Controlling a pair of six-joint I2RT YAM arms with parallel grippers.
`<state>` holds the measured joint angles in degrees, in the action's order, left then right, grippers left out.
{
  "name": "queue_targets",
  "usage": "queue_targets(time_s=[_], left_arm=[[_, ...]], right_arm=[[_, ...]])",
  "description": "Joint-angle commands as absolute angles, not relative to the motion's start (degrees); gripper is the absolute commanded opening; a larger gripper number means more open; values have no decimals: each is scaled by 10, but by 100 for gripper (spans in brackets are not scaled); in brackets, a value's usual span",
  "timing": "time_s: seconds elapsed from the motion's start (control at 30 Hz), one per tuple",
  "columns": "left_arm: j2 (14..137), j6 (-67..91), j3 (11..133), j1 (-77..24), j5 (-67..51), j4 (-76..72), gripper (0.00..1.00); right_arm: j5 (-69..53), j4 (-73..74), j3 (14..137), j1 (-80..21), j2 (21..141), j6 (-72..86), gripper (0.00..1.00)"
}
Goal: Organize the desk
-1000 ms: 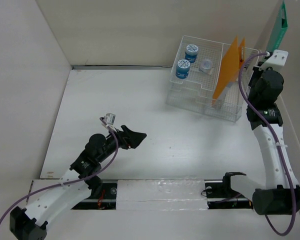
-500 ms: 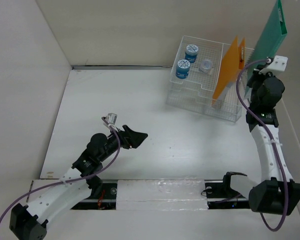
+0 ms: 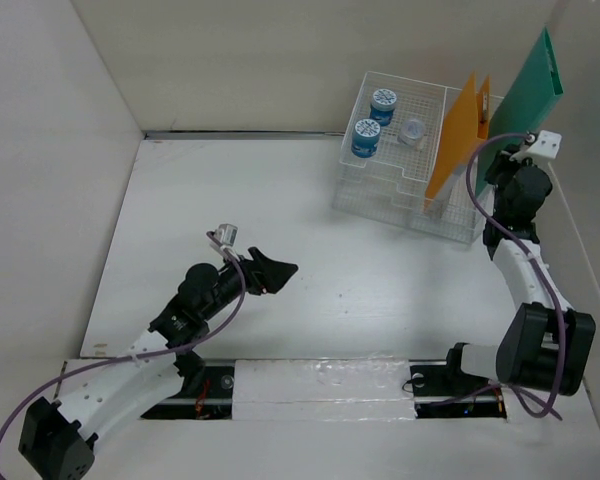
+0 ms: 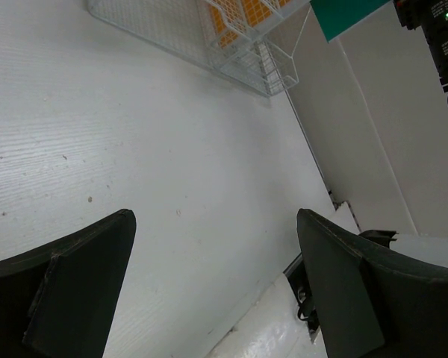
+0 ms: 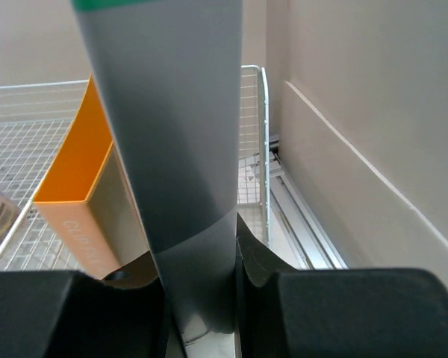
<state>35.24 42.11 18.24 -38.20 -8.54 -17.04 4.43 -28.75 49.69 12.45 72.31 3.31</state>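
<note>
The desk [image 3: 270,210] is a wide white tabletop. At its back right, my right gripper [image 3: 502,162] is shut on the lower end of a green file holder [image 3: 531,78], which it holds up, tilted, over the right part of the wire-mesh rack [image 3: 380,195]. In the right wrist view the holder's grey spine [image 5: 172,149] fills the gap at my right gripper [image 5: 198,261], beside an orange file holder [image 5: 78,183] that stands in the rack [image 5: 264,127]. My left gripper [image 3: 276,270] hovers over the near left of the desk, open; between its fingers [image 4: 82,280] only bare desk [image 4: 149,134] shows.
The rack also holds two blue-lidded jars [image 3: 384,101] [image 3: 365,137] and a small clear jar [image 3: 412,130]. The orange file holder [image 3: 458,135] stands upright in the rack's right part. Off-white wall panels close in the desk on the left, back and right.
My right arm has swung in towards the rack, and the green file holder has come further into view, leaning over the rack's right edge. The left arm has shifted only slightly.
</note>
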Motion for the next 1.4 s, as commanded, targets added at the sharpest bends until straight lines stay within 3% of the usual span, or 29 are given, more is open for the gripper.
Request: queue_targets(time_s=[0.0,0.7,1.37], left_arm=[[361,410,175,-385,-83,-209,87],[407,406,178,-385,-76,-228,87],[428,405,180,-385,-71,-239,87]], right_arm=[[38,-430,491,130,738,47,0],[104,-682,432,119,874,66,0],[105,-717,430,103,952,69,0]])
